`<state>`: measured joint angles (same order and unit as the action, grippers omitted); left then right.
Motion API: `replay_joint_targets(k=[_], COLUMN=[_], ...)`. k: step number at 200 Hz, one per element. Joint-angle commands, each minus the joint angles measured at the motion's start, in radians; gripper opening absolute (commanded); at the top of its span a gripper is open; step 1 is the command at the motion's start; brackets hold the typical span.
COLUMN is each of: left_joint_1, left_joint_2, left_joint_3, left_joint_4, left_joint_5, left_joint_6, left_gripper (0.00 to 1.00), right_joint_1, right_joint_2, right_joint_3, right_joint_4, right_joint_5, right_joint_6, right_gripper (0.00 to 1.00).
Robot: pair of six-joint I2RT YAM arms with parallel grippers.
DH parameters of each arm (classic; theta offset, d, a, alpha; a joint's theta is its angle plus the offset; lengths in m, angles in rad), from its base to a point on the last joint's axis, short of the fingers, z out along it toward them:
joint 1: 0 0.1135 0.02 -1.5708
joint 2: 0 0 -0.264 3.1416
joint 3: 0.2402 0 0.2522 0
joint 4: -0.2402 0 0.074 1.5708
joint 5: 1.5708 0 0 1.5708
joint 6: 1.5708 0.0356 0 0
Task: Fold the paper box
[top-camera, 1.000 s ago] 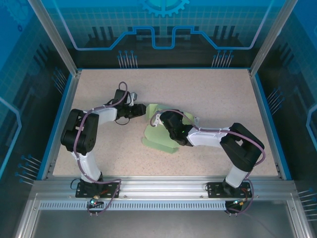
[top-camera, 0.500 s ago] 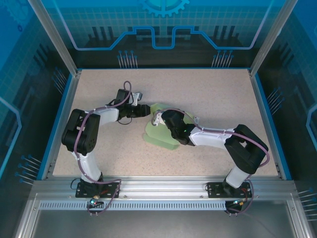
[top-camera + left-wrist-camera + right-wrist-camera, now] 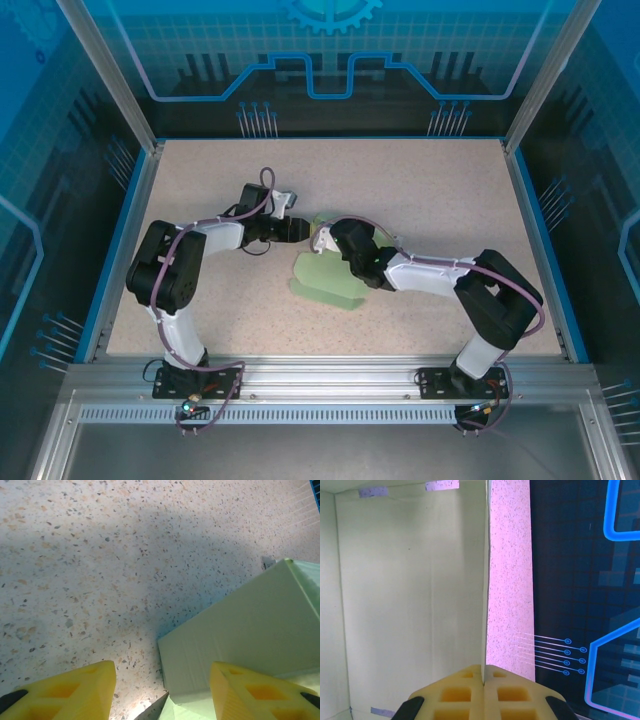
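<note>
the paper box [image 3: 322,278] lies in the middle of the top view, just below where the two arms meet. it is partly raised, with upright walls meeting at creased corners in both wrist views, while a flat flap spreads toward the lower centre. so i judge the folding roughly halfway (a guess from its shape alone), with the closing left. the right gripper [image 3: 484,672] is clenched on one wall's thin edge, and the left gripper [image 3: 161,680] is spread astride a corner, pinching nothing visible.
</note>
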<state>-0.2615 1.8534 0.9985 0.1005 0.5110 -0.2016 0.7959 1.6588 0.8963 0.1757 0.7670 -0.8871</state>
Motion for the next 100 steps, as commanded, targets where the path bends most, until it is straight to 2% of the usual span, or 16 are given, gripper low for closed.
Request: replay_joint_targets(k=[1,100], left_joint_1=[-0.016,-0.018], left_joint_2=[-0.006,-0.064], left_joint_3=[-0.014,-0.088], left_joint_4=[0.019,0.049], left_joint_5=[0.035,0.011], left_joint_6=[0.046,0.038], left_gripper=[0.54,0.54], right_joint_1=[-0.024,-0.04], right_joint_2=[0.003,0.004], right_joint_3=[-0.005,0.001], right_joint_4=[-0.038,-0.067], right_joint_5=[-0.042,-0.066], right_joint_6=[0.014,0.041], right_gripper=[0.0,0.0])
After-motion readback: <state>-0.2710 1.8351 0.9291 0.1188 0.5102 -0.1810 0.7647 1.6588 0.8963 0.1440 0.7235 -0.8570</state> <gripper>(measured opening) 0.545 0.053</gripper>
